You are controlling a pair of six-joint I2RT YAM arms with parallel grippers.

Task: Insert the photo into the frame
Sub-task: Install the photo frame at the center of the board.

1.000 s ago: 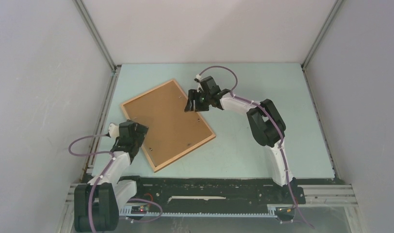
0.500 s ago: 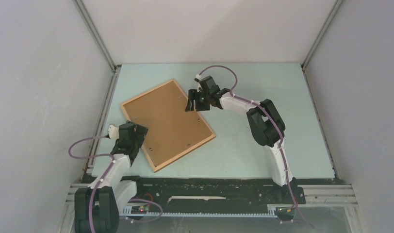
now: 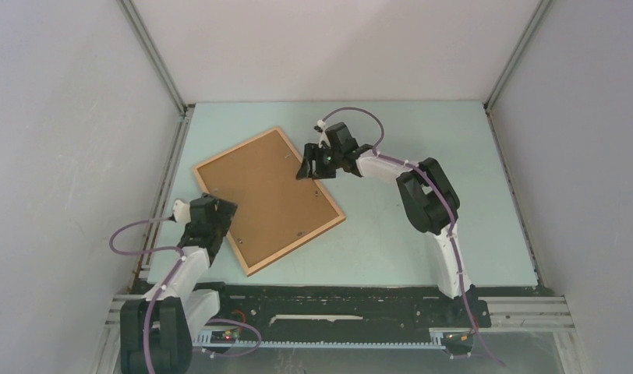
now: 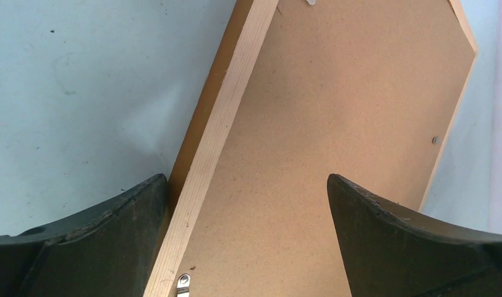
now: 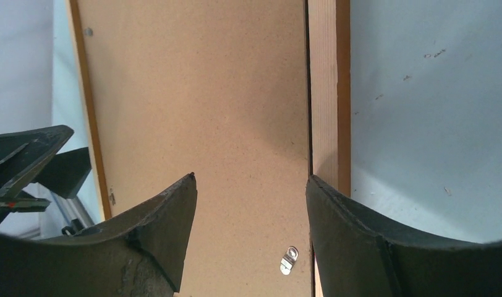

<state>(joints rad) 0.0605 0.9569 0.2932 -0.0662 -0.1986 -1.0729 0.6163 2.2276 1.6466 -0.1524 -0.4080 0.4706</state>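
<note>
The frame (image 3: 296, 246) lies back up on the table, its brown backing board (image 3: 263, 199) filling it. The photo is hidden. My left gripper (image 3: 222, 219) hovers open at the frame's near-left side. In the left wrist view its fingers (image 4: 246, 182) straddle the light wooden rail (image 4: 224, 117): one finger is outside it and one is over the board (image 4: 347, 93). My right gripper (image 3: 307, 167) is open above the far-right side. In the right wrist view (image 5: 251, 179) one finger is over the board (image 5: 205, 93) and the other over the rail (image 5: 326, 80).
Small metal turn clips (image 5: 289, 260) (image 4: 183, 286) sit on the board by the rails. The pale blue table (image 3: 422, 148) is bounded by grey walls left, right and behind. A black base rail (image 3: 337, 300) runs along the near edge.
My left gripper has stayed where it was. The right gripper has shifted a little over the frame's far side. The frame has barely moved.
</note>
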